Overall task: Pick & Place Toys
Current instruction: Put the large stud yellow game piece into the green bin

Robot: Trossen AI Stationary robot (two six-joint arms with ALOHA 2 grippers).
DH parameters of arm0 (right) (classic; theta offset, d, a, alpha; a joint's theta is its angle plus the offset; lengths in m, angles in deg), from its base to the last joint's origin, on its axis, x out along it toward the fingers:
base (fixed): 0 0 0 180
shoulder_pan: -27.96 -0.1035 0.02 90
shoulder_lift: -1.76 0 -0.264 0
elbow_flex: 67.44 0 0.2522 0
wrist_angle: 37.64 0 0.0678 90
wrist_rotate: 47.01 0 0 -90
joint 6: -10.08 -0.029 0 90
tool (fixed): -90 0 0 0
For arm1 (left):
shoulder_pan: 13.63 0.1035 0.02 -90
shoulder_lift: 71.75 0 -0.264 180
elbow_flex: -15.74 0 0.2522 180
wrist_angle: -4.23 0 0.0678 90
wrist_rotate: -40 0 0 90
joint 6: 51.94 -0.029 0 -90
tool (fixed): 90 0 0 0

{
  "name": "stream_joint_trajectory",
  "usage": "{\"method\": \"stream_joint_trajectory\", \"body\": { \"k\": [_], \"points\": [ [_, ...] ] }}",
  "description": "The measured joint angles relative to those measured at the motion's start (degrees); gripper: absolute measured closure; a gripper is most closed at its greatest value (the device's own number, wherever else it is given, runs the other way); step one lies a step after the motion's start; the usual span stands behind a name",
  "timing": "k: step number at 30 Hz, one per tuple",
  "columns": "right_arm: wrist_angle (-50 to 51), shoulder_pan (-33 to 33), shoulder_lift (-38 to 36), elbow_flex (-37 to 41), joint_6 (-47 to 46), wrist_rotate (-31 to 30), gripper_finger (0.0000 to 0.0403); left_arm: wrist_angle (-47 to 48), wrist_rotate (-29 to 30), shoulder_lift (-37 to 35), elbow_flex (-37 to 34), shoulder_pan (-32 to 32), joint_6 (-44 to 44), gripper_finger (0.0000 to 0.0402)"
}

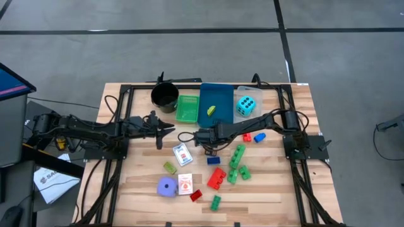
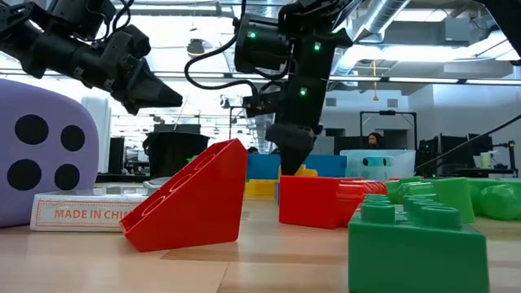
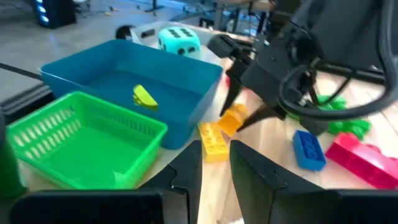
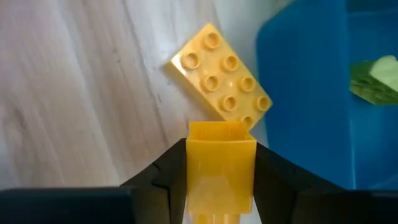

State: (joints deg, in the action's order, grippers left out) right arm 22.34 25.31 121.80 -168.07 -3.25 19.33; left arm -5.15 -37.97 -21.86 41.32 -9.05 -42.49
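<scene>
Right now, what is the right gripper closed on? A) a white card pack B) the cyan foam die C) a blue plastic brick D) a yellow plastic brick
D: the right wrist view shows the right gripper clamping a yellow plastic brick between its dark fingers, with a second yellow studded brick lying loose on the wooden table beside the blue plastic tray.

My two arms are matte black, draped with looping black cables; green indicator lights glow on my right arm, fingers dark and tapered.
</scene>
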Motion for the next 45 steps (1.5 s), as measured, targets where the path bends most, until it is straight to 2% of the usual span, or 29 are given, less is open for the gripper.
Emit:
{"method": "stream_joint_trajectory", "body": {
  "k": [9,17,21,29,33,36,38,45],
  "points": [
    [0.28,-1.0,-2.49,-0.02,-1.74,-0.37,0.0271,-1.0,0.44,0.0,0.0,0.0,-0.01,0.0325],
    [0.24,-1.53,-12.04,-0.02,-1.82,-1.11,0.0271,-0.96,0.44,0.0,0.0,0.0,0.41,0.0325],
    [-2.88,-1.51,-16.5,-0.02,-1.78,-6.97,0.0271,-0.96,0.42,0.0,0.0,0.0,0.46,0.0325],
    [-11.22,-0.05,-20.11,-0.04,0.21,-24.9,0.0271,-2.87,0.42,0.0,0.0,0.0,-0.03,0.0325],
    [-18.98,2.37,-19.0,-0.11,4.79,-27.38,0.0271,-6.31,1.74,0.0,0.0,-0.01,-0.42,0.0325],
    [-24.08,4.76,-16.89,0.12,8.2,-26.66,0.0271,-8.83,3.4,0.0,0.0,-0.02,-0.46,0.0325],
    [-29.7,6.41,-14.72,-0.16,9.87,-24.03,0.0271,-9.28,3.61,-0.02,0.0,0.09,-1.2,0.0325],
    [-42.42,11.46,-7.48,0.07,13.53,-5.94,0.0271,-9.42,3.59,-0.01,0.0,0.31,-3.19,0.0325]
  ]
}}
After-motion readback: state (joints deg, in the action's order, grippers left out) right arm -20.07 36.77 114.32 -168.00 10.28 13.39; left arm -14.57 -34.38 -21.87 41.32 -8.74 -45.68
